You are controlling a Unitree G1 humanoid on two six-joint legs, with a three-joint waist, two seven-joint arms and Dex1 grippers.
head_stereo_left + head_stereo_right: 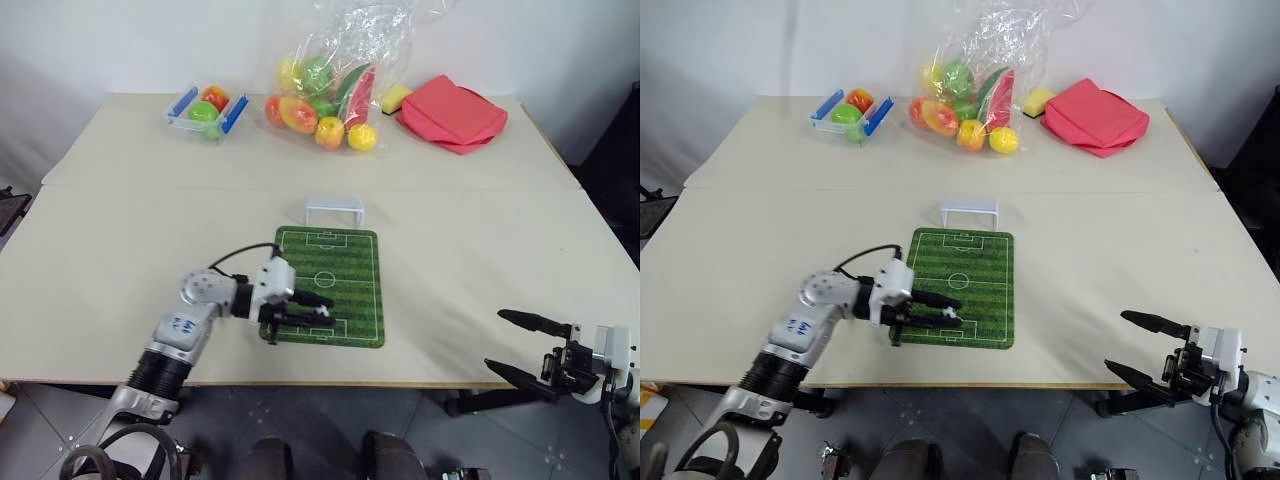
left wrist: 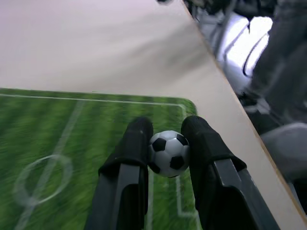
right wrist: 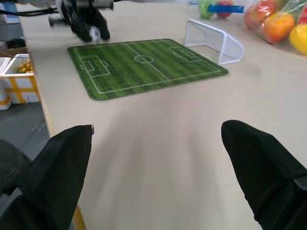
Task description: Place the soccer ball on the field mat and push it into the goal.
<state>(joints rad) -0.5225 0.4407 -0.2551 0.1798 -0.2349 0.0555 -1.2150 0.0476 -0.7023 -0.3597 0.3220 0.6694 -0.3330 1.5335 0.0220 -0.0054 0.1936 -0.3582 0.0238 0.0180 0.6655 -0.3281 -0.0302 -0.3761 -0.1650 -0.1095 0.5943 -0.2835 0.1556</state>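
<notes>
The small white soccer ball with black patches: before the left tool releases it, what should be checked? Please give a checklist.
1. Small white soccer ball with black patches gripped between left tool fingers: ok.
2. Ball over flat green striped field mat: ok.
3. Ball touching mat: cannot tell.
4. Small white netted goal upright at the mat's far end: ok.
5. Mat between ball and goal free: ok.
6. Right tool open, away from mat: ok.

Left end effector (image 2: 165,143) pinched shut, arm reaching rightward, right end effector (image 1: 522,346) spread wide, level
</notes>
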